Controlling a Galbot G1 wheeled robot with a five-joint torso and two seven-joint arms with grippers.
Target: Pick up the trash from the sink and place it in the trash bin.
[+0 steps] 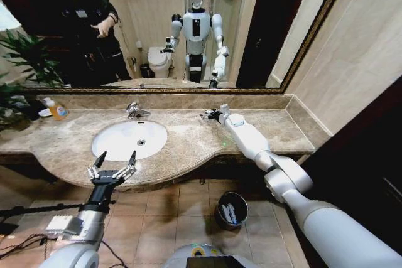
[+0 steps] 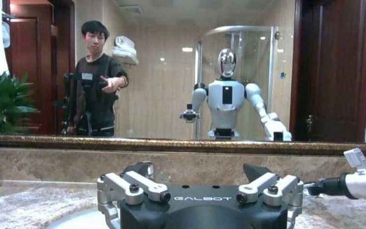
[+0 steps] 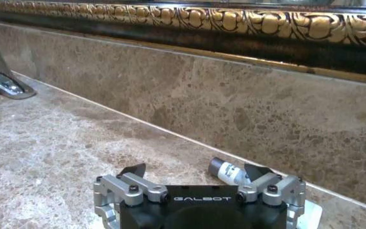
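Sink basin bare; left gripper spread wide above front rim; right gripper released near backsplash.

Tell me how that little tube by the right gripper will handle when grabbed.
The tube looks round and lies flat on the counter, so a nudge from the right gripper may roll it. It seems small and probably light.

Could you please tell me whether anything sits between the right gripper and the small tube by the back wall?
Nothing visible does: the right gripper is open over the marble counter, with the small tube lying just ahead between its fingers.
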